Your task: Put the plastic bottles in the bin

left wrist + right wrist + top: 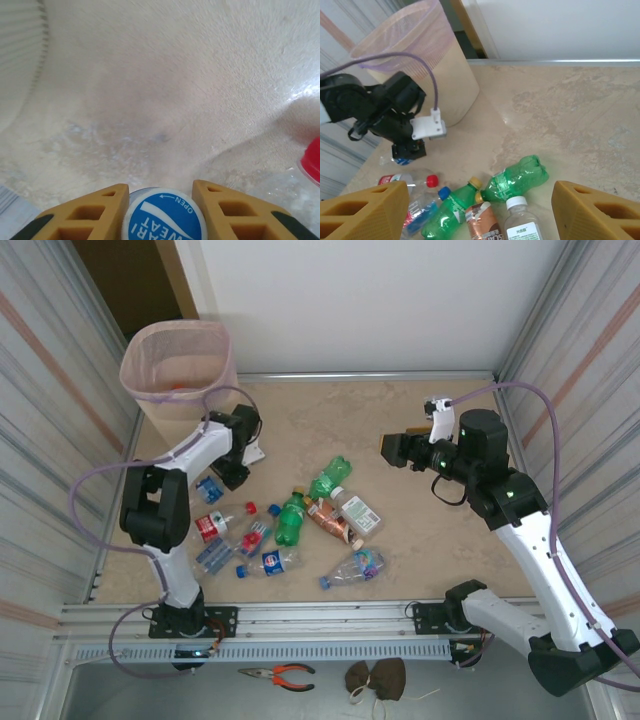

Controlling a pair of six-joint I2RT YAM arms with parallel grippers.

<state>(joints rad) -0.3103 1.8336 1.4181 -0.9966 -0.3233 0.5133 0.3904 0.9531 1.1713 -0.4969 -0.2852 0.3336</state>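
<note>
Beige tabletop [330, 420]. My left claw [160, 197] clenched on blue-capped bottle [162, 222]; I'd lift straight, clear the bin [130, 375] rim, release over centre.

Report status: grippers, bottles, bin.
Left gripper shut on blue-capped bottle. Right gripper open, empty. Other bottles loose on table. Bin close, nothing seen blocking.

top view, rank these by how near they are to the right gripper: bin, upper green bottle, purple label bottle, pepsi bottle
From the right gripper:
1. upper green bottle, just left of it, centre.
2. purple-label bottle, near edge, centre.
3. pepsi bottle, near edge, further left.
4. bin, far left corner.
</note>
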